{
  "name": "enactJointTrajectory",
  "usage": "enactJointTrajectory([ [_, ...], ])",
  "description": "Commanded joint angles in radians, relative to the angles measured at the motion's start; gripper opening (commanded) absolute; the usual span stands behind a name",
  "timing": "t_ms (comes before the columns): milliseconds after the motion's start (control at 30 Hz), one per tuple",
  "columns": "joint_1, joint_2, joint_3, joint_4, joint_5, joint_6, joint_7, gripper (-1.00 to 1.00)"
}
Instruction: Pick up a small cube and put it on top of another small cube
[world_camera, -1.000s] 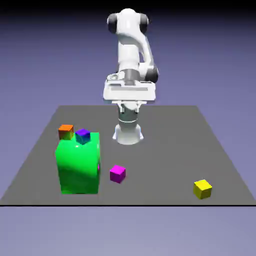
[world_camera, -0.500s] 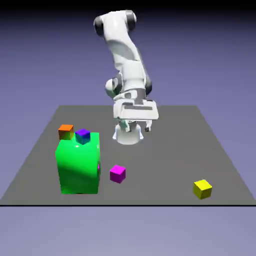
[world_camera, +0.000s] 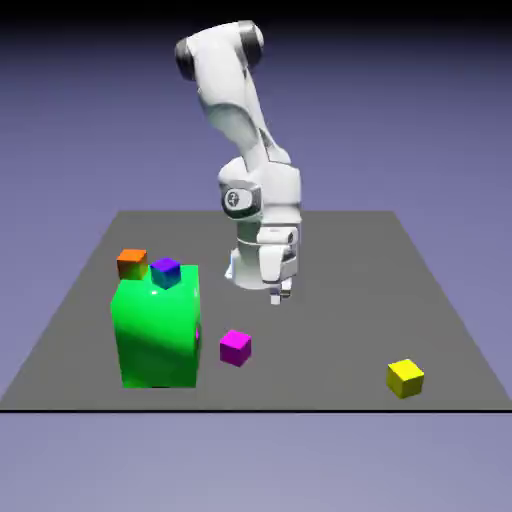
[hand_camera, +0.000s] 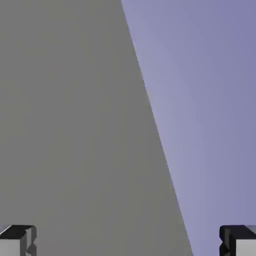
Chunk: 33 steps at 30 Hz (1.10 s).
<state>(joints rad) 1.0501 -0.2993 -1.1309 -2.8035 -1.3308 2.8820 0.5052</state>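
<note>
1. Since a second ago the arm has swung and dropped; the gripper (world_camera: 278, 296) now hangs low over the table (world_camera: 400, 280), nearer the front.
2. Its jaws stand fully apart and empty (the hand view shows only bare table and backdrop).
3. The magenta cube (world_camera: 235, 347) sits just right of the big green cylinder (world_camera: 157, 335); the orange cube (world_camera: 131, 263) lies behind it.
4. Risk, as I judge it: a finger descending on that side could strike the green cylinder and spoil the grasp.
5. No cube has shifted.

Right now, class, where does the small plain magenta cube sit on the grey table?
In the exterior view, the small plain magenta cube sits on the grey table near its front edge, just right of the large green cylinder, apart from it; the hand view misses it.
</note>
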Motion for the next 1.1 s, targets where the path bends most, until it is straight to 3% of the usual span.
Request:
enactJointTrajectory([
  [0,0.033,0.009,-0.036,0.0,-0.043,-0.005,-0.008,0.0],
  [833,0.828,0.216,-0.902,0.005,-1.061,-0.124,-0.188,0.0],
  [1067,0.913,-0.038,-1.059,0.065,-1.113,-0.301,-0.293,0.0],
])
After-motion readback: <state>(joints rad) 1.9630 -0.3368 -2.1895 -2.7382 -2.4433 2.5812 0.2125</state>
